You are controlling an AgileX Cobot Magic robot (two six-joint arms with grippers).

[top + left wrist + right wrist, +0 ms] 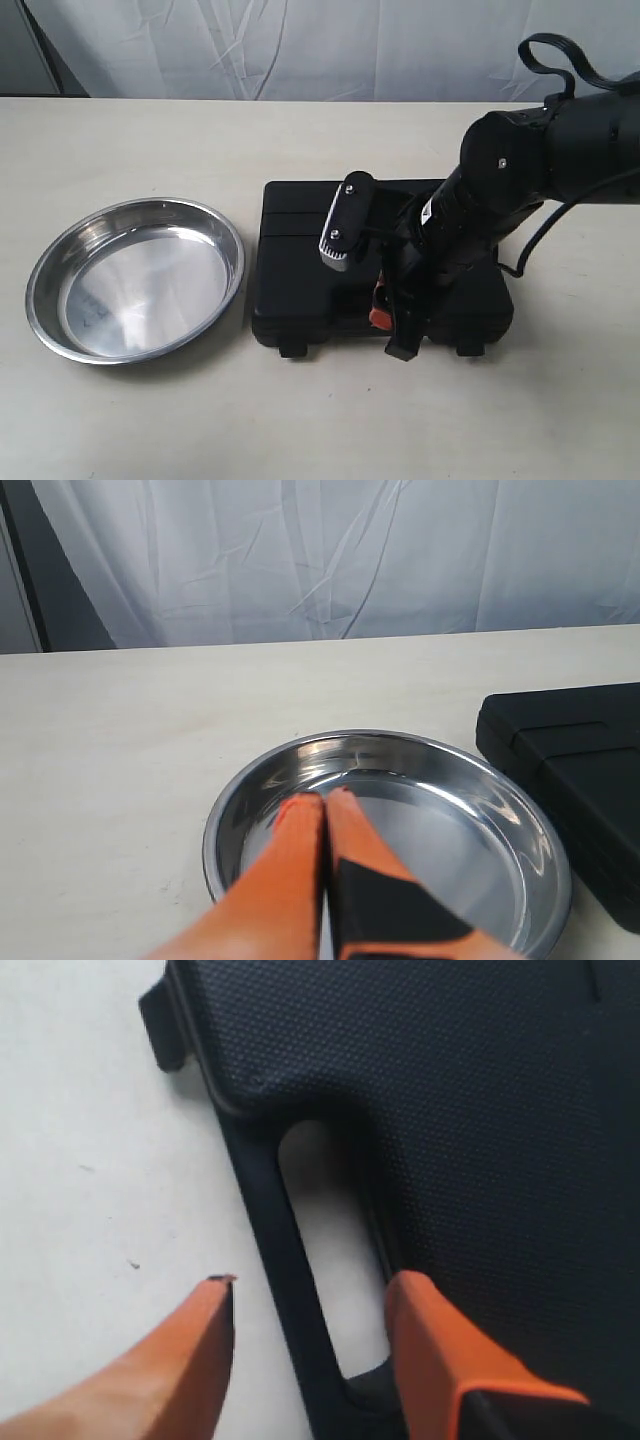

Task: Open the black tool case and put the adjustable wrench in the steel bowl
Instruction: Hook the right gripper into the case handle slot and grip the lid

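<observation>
A beige table [130, 140] meets a creased white curtain [300, 45], a dark gap [60, 610] beside it.

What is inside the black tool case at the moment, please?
Nothing inside shows: the black tool case is closed, its lid down, so any tools are hidden. Only the table shows through its handle slot, where the right gripper straddles the handle bar with open fingers.

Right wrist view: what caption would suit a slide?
Open orange claw straddling the handle of the black tool case.
</observation>
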